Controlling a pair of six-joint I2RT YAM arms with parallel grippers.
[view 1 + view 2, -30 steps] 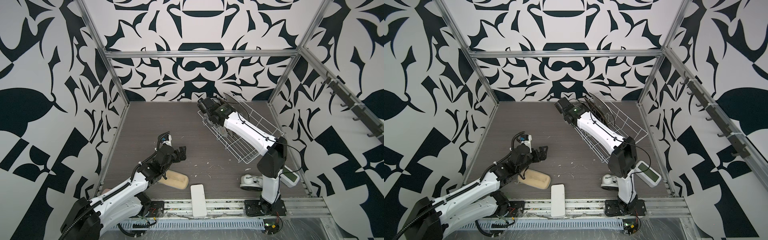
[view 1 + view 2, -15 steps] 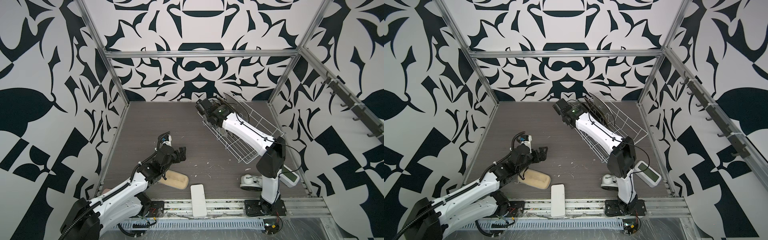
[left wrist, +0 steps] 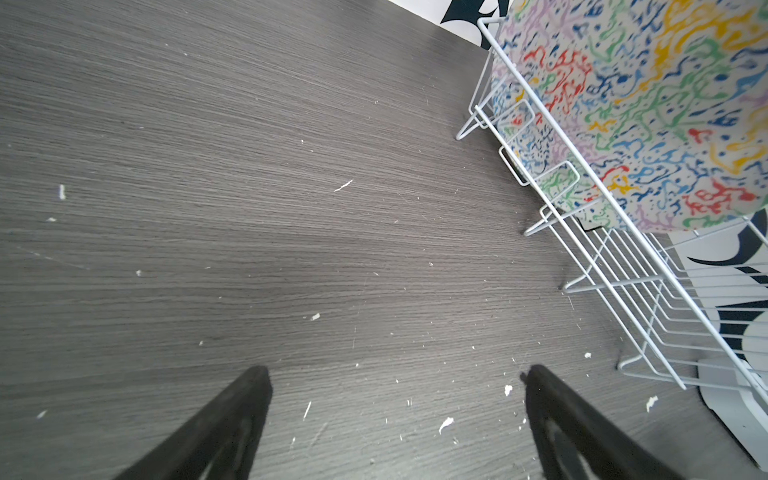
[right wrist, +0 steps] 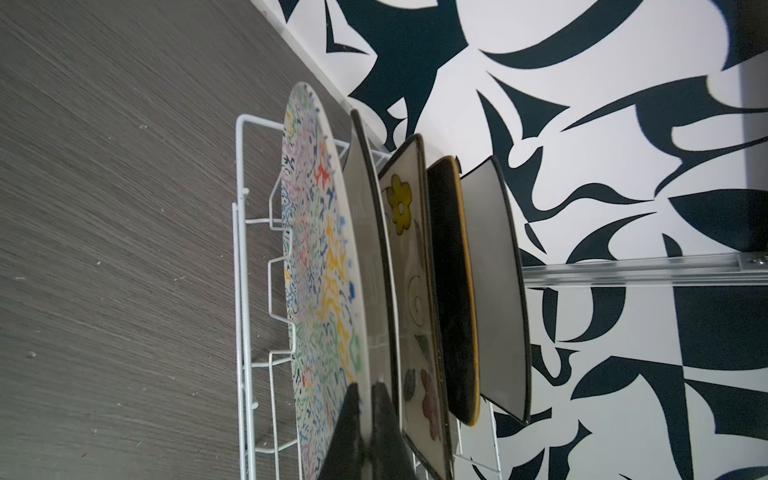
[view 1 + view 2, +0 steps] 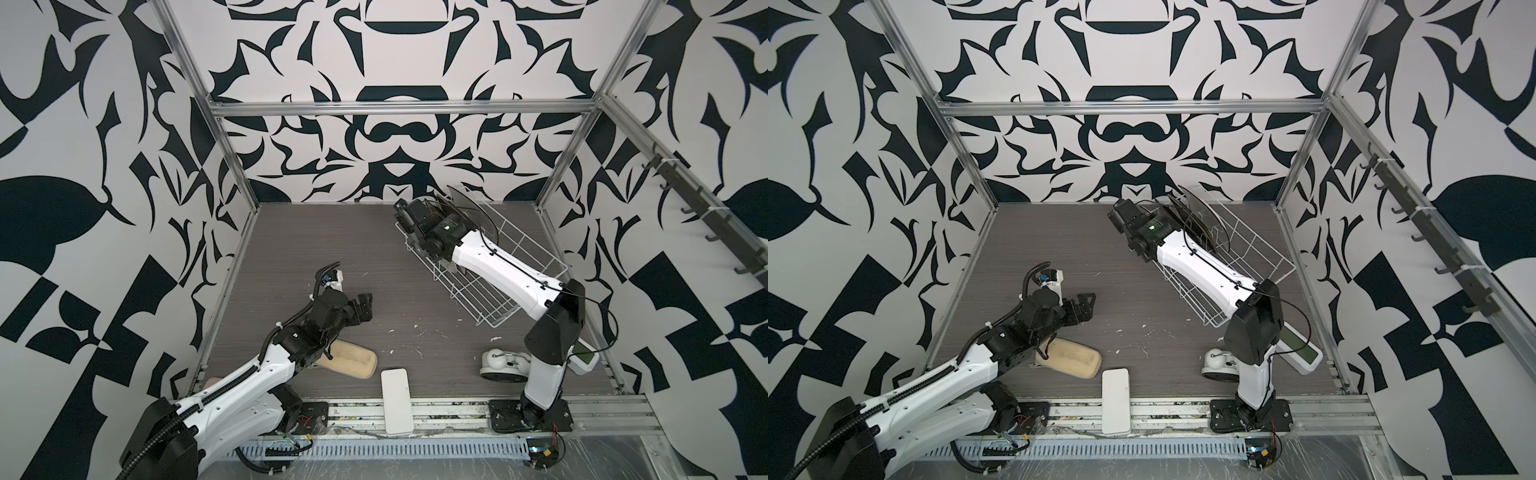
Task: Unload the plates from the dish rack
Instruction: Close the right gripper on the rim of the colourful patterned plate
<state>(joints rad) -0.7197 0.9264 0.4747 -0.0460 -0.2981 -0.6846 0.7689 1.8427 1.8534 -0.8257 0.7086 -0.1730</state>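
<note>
The white wire dish rack (image 5: 519,266) (image 5: 1258,257) stands at the back right. Several plates stand on edge at its far end (image 5: 478,212) (image 5: 1200,216). In the right wrist view they are the round squiggle plate (image 4: 316,249), a grey dark-rimmed plate (image 4: 370,249), the cream flower plate (image 4: 409,270), a dark plate (image 4: 451,291) and another grey one (image 4: 494,291). My right gripper (image 4: 365,399) is shut on the squiggle plate's rim. The right wrist (image 5: 432,232) hides its fingers in both top views. My left gripper (image 5: 361,305) (image 3: 395,382) hangs open and empty over the table, left of the rack (image 3: 623,291).
A beige sponge (image 5: 353,363) lies under the left forearm. A white flat block (image 5: 397,401) lies at the front edge. A white round gadget (image 5: 503,365) and a handheld device (image 5: 584,361) sit by the right arm's base. White crumbs dot the table.
The right wrist has crept slightly toward the front at the rack's far end, still shut. The left arm has not moved.
</note>
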